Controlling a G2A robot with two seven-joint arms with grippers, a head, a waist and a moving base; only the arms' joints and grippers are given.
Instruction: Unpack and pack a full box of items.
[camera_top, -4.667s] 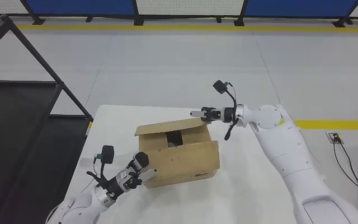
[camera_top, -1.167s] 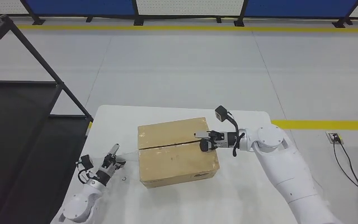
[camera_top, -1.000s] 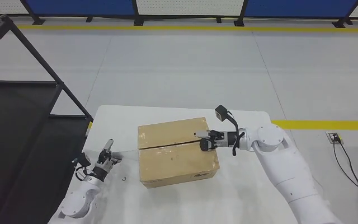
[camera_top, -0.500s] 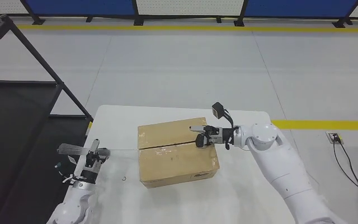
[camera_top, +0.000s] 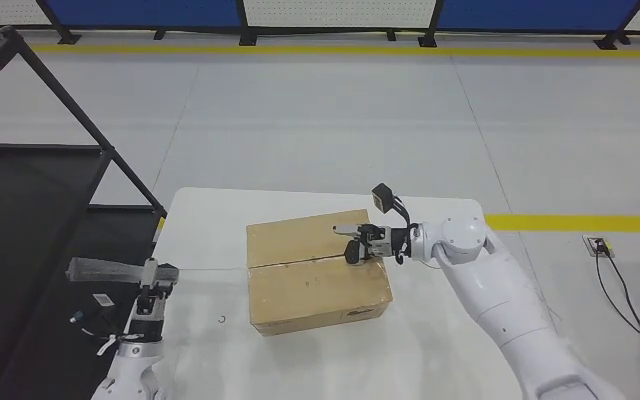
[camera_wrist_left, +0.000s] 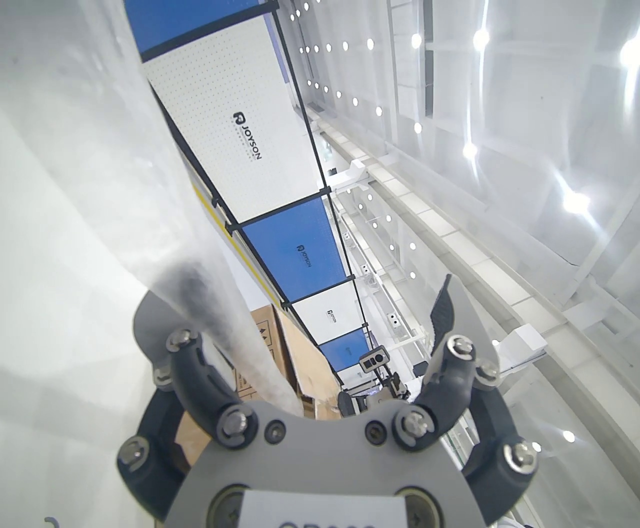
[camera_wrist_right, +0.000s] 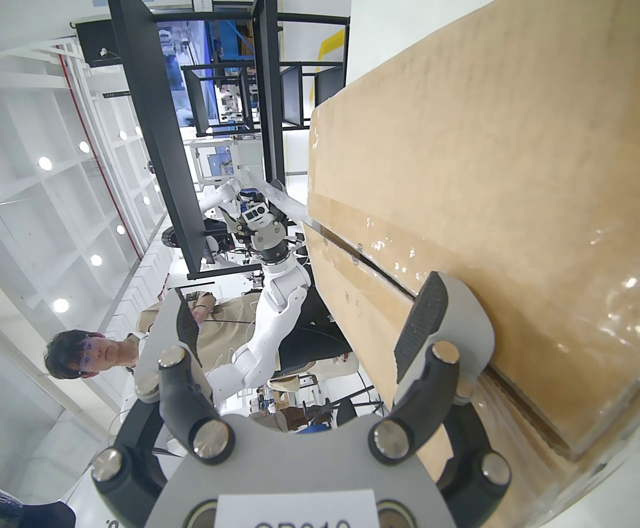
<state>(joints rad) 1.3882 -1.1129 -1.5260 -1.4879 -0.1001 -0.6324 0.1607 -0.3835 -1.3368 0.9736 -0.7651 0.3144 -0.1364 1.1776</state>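
Brown cardboard box (camera_top: 315, 275), just the one, sits shut on the white worktop (camera_top: 430, 340), straight under the right fingers (camera_wrist_right: 419, 322). Those are spread with nothing between them, one right beside the lid seam. The seam and the box's long axis run off toward the left fingers (camera_wrist_left: 442, 315), well apart from the box. They're splayed too, with one clear tape strip (camera_top: 100, 268) lying along one finger. Right arm's nearer, I'd say.

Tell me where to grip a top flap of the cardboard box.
Likely its free edge at the centre seam, at the end by the right gripper, where the flaps part slightly. Come from above, one finger into that gap, one on top; the closed flaps lie flat, offering no other edge.
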